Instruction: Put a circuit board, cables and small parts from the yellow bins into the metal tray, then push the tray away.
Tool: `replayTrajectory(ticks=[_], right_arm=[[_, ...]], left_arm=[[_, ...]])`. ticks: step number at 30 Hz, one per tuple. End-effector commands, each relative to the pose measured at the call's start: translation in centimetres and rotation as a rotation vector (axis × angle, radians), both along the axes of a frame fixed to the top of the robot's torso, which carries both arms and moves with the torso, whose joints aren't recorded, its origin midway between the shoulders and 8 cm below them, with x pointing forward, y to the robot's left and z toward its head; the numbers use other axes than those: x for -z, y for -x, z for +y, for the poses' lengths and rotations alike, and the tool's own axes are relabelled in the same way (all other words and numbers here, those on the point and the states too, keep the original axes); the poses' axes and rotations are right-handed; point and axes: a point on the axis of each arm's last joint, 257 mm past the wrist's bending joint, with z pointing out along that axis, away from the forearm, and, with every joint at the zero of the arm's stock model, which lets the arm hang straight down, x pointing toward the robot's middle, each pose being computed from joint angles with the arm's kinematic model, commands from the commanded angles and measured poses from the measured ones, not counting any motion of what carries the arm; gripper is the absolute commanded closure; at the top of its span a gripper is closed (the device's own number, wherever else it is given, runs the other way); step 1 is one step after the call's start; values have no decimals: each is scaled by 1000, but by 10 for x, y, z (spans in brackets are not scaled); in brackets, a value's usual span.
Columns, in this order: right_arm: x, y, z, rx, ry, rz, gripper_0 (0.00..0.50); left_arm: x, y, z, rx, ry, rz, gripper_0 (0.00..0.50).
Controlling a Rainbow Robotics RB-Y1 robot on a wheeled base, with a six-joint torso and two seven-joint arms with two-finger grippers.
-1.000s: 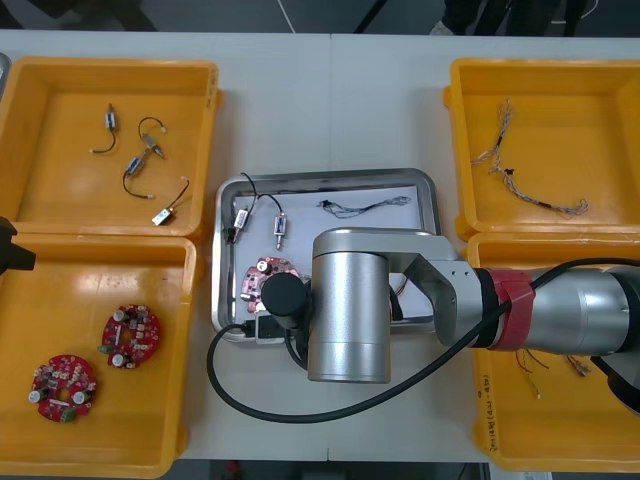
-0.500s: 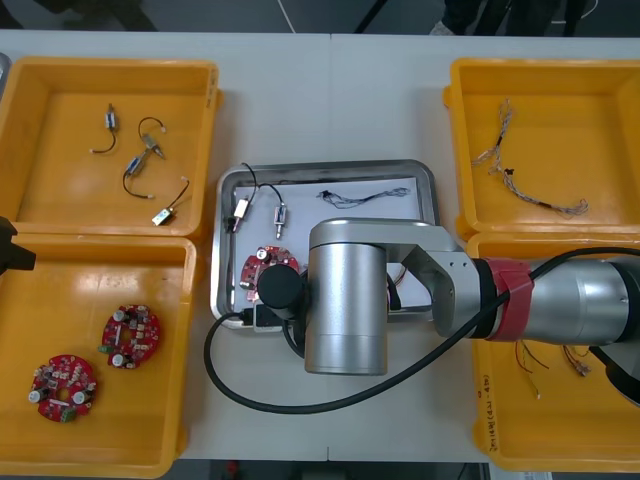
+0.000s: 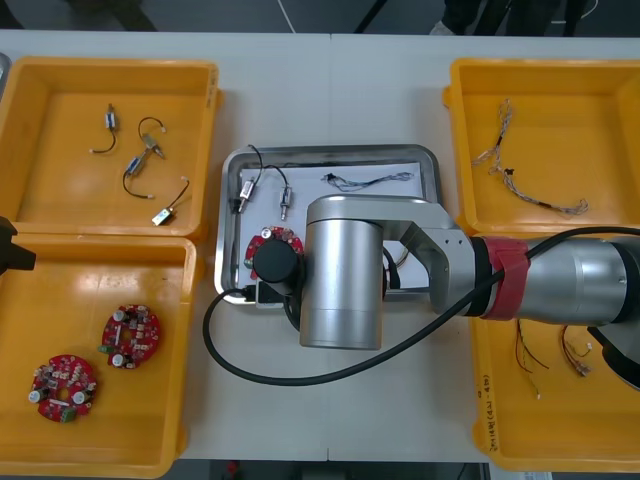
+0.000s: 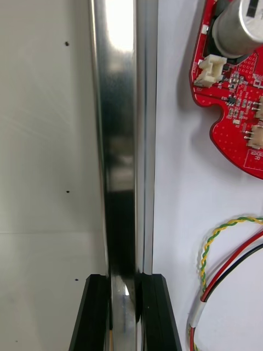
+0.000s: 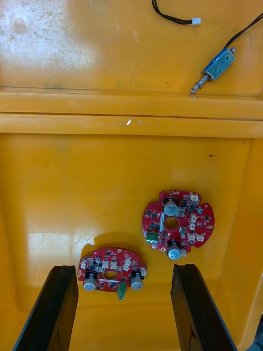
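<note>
The metal tray (image 3: 436, 196), white inside, lies between the bins. In it are a red circuit board (image 3: 272, 240), two small metal parts (image 3: 247, 190), a blue and white cable (image 3: 365, 181) and a red and yellow cable (image 4: 219, 247). My right arm (image 3: 340, 290) covers the tray's near half. In the right wrist view my right gripper (image 4: 125, 279) is shut on the tray's shiny rim (image 4: 121, 137), with the board (image 4: 235, 93) just inside it. My left gripper (image 5: 123, 269) hangs open above two circuit boards (image 5: 178, 220) in the near left bin (image 3: 40, 300).
The far left bin (image 3: 40, 120) holds several small metal parts (image 3: 140, 160) with black leads. Thin cables (image 3: 520, 170) lie in the far right bin (image 3: 600, 120), and more cable ends (image 3: 545, 355) in the near right bin (image 3: 490, 420). Bare table lies beyond the tray.
The tray has slid away from me, towards the table's far edge, with my right gripper holding its rim. Its contents moved with it. The left arm stayed still.
</note>
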Motion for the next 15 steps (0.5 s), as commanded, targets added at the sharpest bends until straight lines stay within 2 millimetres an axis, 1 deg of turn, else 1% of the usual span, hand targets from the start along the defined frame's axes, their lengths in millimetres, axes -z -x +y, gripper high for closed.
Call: replayTrajectory(ticks=[1,15], right_arm=[[-38,-20,22,-9,-41,-52,500],[-62,-50,19,18,-22,-99,500]], left_arm=[[6,7,-9,91,-35,9,0],[6,7,-9,91,-35,9,0]])
